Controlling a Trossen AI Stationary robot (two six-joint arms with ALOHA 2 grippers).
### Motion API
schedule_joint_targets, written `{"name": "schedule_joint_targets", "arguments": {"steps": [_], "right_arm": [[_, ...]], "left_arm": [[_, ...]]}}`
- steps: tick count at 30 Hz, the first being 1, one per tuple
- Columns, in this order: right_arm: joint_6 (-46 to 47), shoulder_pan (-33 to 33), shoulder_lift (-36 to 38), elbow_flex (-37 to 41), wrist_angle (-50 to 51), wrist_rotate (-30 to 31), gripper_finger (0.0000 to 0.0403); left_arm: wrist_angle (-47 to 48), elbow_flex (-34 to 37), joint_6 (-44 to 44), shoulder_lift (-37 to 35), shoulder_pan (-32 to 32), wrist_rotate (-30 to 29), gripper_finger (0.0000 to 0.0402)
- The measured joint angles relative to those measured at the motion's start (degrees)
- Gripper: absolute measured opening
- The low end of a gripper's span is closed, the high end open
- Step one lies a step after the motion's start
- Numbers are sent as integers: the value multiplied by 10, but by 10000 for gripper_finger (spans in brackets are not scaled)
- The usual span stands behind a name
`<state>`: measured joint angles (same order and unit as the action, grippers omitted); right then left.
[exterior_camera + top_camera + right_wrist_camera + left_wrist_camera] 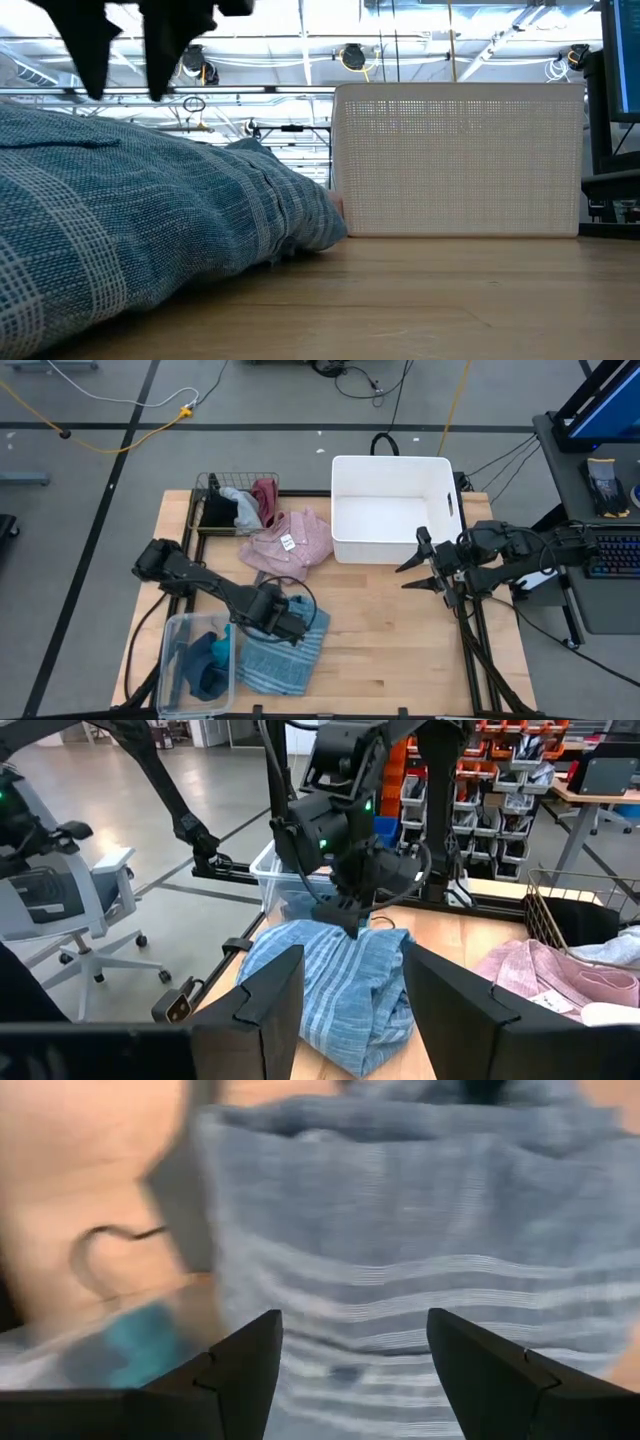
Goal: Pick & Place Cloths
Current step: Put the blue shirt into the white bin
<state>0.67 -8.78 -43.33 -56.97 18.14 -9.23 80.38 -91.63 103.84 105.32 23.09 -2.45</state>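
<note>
Your left gripper (283,622) hangs just above the blue striped cloth (282,651), which lies bunched on the wooden table (390,640) near its front edge, touching the right wall of the clear plastic bin (170,660). From the left wrist view you can see both fingers (240,1370) spread wide with the striped fabric (400,1280) filling the gap below them; nothing is pinched between them. In the low view the same cloth (140,200) rises as a large mound, and the dark fingers (95,40) show above it, clear of the fabric. Inside the clear bin you have a dark blue piece (205,670) and a small teal piece (218,650). The pink shirt (290,540) with its white tag (287,542) lies spread on the table between the wire basket (205,490) and the white tub (345,545), touching both. The wire basket holds a black (217,510), a grey (243,505) and a maroon (265,498) garment. Your right gripper (415,567) waits above the table just in front of the white tub's right front corner, its fingers (270,1000) partly open and holding nothing.
</note>
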Motion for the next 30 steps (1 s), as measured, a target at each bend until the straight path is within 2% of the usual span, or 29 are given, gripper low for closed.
{"name": "schedule_joint_targets", "arguments": {"steps": [12, 21, 25, 27, 30], "right_arm": [[0, 0, 0, 0, 0, 0, 164], [1, 0, 0, 0, -1, 1, 164], [1, 0, 0, 0, -3, 2, 164], [1, 0, 0, 0, -6, 2, 164], [1, 0, 0, 0, -14, 2, 164]], "left_arm": [[-153, 104, -23, 0, -11, 9, 255], [-305, 208, -80, 0, -27, 12, 255], [-331, 237, -95, 0, -32, 12, 253], [-334, 245, -95, -1, -32, 12, 241], [-335, 247, -98, -1, -32, 8, 197]]}}
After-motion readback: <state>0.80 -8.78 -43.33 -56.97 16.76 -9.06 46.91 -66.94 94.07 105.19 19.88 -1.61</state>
